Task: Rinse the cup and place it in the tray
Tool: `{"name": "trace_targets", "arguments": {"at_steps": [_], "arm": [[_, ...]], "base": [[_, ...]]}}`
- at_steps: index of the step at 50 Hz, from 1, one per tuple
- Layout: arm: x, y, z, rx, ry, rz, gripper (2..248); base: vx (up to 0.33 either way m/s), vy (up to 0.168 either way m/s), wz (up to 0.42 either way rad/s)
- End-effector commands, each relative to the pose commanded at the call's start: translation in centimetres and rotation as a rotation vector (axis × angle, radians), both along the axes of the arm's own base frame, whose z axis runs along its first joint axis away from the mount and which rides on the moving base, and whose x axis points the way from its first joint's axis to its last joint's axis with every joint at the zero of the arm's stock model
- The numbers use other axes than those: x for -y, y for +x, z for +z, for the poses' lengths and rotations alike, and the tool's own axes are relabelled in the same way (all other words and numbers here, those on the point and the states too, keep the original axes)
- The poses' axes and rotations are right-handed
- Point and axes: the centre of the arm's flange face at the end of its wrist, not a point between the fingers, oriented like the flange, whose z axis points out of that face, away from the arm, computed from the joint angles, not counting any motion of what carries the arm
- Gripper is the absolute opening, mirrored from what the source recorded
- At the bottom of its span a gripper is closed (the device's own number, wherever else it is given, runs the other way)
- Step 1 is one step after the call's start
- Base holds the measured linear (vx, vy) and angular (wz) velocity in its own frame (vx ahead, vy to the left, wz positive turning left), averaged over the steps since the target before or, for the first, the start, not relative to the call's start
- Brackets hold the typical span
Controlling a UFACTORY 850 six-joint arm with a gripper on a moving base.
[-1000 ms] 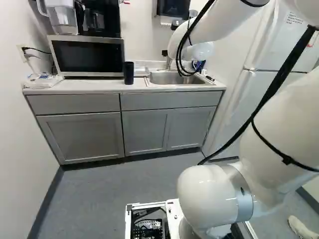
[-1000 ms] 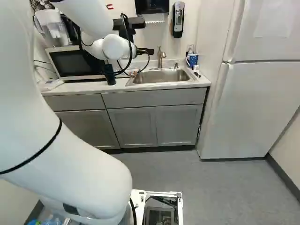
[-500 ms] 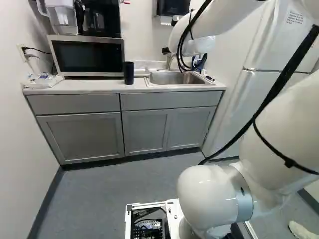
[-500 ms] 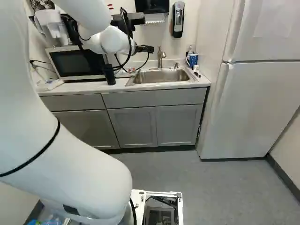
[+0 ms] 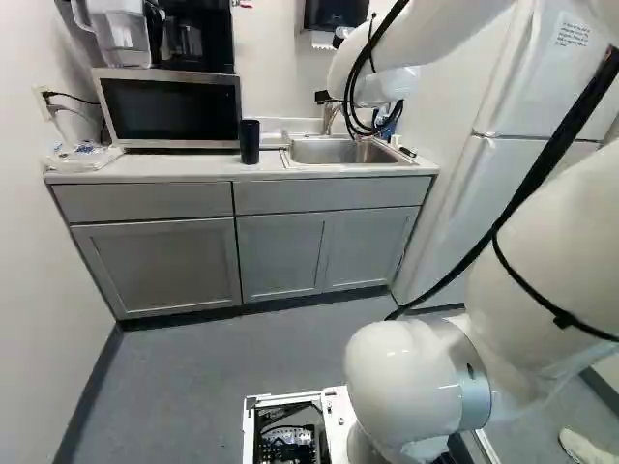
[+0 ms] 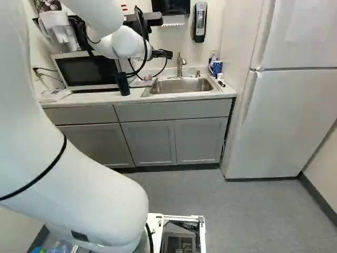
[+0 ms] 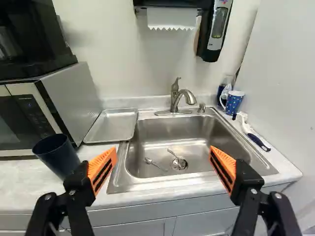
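Note:
My gripper [image 6: 163, 54] is above the counter, left of the faucet in the right base view. The wrist view shows the gripper [image 7: 163, 151] open and empty, its orange pads on either side of the sink basin [image 7: 206, 135]. A dark blue cup [image 7: 56, 156] stands on the counter outside one finger, near the microwave; the left base view also shows the dark cup [image 5: 250, 141]. Behind it, the shallow metal tray [image 7: 112, 125] lies between microwave and sink. A blue patterned mug [image 7: 235, 102] with a handle stands at the sink's far corner.
The faucet [image 7: 181, 98] rises behind the basin, which holds a spoon [image 7: 155, 163] and another utensil by the drain. A brush [image 7: 256, 135] lies beside the sink. The microwave [image 5: 170, 111] and refrigerator [image 6: 287, 121] flank the counter. Dispensers hang above.
The upper part of my arm and the wrist have shifted slightly, with the gripper a little higher in the right base view. The base and the dark cup have stayed put.

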Motion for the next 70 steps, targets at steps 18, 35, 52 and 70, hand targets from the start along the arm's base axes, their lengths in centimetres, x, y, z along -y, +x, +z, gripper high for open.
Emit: {"name": "trace_targets", "arguments": {"at_steps": [18,35,52,70], "arm": [[0.0,0.0,0.0,0.0,0.0,0.0,247],[0.0,0.0,0.0,0.0,0.0,0.0,247],[0.0,0.0,0.0,0.0,0.0,0.0,247],[0.0,0.0,0.0,0.0,0.0,0.0,247]], "base": [[0.0,0.0,0.0],[0.009,-0.017,0.009],[0.024,-0.062,-0.009],[0.081,-0.111,0.077]]}}
